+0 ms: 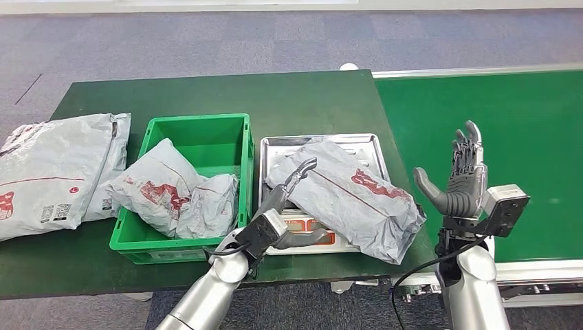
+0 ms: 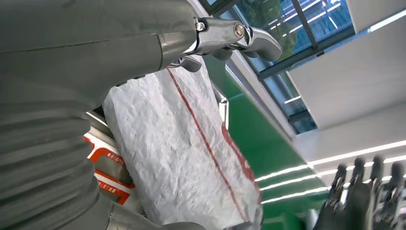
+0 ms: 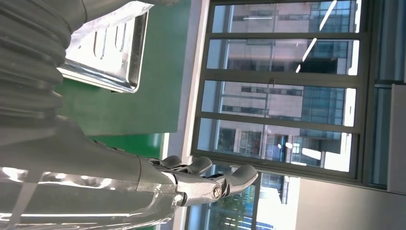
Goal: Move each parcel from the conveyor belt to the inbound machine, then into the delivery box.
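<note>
The grey parcel (image 1: pixel 354 199) lies on the inbound machine's steel tray (image 1: pixel 368 143). The left hand (image 1: pixel 285 206) wraps its near end, fingers above, thumb beneath. The right hand (image 1: pixel 460 180) hovers, fingers spread, holding nothing. Best to lift level, then swing to the green delivery box (image 1: pixel 237 122).

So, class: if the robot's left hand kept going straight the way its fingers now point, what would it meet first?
The left hand points up and away over the grey parcel on the metal tray. Its fingers lie at the parcel's near edge, so the parcel comes first, though whether they already touch it is unclear.
</note>
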`<state>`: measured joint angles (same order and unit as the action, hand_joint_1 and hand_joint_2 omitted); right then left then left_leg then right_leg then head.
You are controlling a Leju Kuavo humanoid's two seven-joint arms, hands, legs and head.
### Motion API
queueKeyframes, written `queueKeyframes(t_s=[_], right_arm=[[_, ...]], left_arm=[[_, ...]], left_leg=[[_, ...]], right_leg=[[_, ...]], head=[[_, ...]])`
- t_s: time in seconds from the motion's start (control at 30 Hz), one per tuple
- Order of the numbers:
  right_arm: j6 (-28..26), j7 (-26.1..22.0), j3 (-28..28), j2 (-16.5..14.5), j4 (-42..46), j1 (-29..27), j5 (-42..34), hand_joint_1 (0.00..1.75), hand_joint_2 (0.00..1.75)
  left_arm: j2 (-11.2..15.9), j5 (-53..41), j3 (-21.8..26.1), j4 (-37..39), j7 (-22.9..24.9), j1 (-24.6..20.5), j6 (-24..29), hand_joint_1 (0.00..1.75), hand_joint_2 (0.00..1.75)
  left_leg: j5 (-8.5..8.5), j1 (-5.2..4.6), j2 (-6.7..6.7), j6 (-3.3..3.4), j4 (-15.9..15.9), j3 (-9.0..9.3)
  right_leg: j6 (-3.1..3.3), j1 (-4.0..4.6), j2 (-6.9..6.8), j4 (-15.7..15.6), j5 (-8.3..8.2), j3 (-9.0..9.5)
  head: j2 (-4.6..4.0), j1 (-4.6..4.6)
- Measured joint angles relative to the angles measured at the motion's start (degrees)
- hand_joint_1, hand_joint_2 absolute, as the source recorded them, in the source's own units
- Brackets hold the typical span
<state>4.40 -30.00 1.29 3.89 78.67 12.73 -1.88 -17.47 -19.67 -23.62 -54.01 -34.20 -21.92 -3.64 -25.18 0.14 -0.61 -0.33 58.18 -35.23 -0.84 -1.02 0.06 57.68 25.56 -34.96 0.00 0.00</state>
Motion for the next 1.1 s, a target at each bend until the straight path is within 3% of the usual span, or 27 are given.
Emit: queueKeyframes(t_s=[0.17,0.43,0.53,0.6,0.73,1.1], right_arm=[[-1.46,-1.27,0.00,-0.05,-0.19,0.43,1.05,0.00,1.75],[-1.58,-3.45,-0.03,-0.13,-2.57,2.19,0.80,0.00,1.75],[-1.61,-3.60,-0.07,-0.24,-3.22,2.82,0.82,0.00,1.75],[-1.65,-3.64,-0.07,-0.29,-3.54,2.98,0.85,0.00,1.75],[-1.67,-3.78,-0.07,-0.38,-4.13,3.19,0.93,0.00,1.75],[-2.02,-4.16,-0.46,-1.13,-5.11,4.20,1.63,0.00,1.75]], left_arm=[[-2.32,-3.31,-5.31,6.91,4.91,-6.21,1.30,0.00,1.75],[-3.03,5.15,-21.96,17.90,15.43,-16.27,2.04,0.00,1.75],[-3.03,5.95,-28.21,20.46,21.81,-19.08,2.28,0.00,1.75],[-3.03,6.30,-32.10,21.72,25.81,-20.50,1.83,0.00,1.75],[-3.03,6.94,-37.64,23.43,29.43,-22.51,1.58,0.00,1.75],[-3.01,8.31,-46.96,27.54,39.04,-26.16,2.71,0.00,1.75]], left_leg=[[0.02,-0.01,-0.07,0.02,0.00,-0.03],[0.04,-0.03,-0.03,0.04,0.02,-0.01],[0.04,-0.02,-0.04,0.03,0.02,-0.01],[0.04,-0.02,-0.04,0.03,0.01,-0.01],[0.04,-0.02,-0.04,0.03,0.01,-0.02],[0.02,-0.02,0.04,0.04,0.00,0.29]], right_leg=[[-0.01,-0.01,-0.09,0.00,-0.01,0.02],[-0.04,-0.04,-0.01,0.00,-0.05,0.02],[-0.04,-0.02,-0.02,0.00,-0.04,0.02],[-0.04,-0.02,-0.01,0.00,-0.04,0.02],[-0.04,-0.02,-0.02,0.00,-0.04,0.03],[-0.04,-0.01,0.03,0.00,-0.04,0.32]], head=[[0.00,0.00],[0.00,0.00],[0.00,0.00],[0.00,0.00],[0.00,0.00],[0.00,0.00]])
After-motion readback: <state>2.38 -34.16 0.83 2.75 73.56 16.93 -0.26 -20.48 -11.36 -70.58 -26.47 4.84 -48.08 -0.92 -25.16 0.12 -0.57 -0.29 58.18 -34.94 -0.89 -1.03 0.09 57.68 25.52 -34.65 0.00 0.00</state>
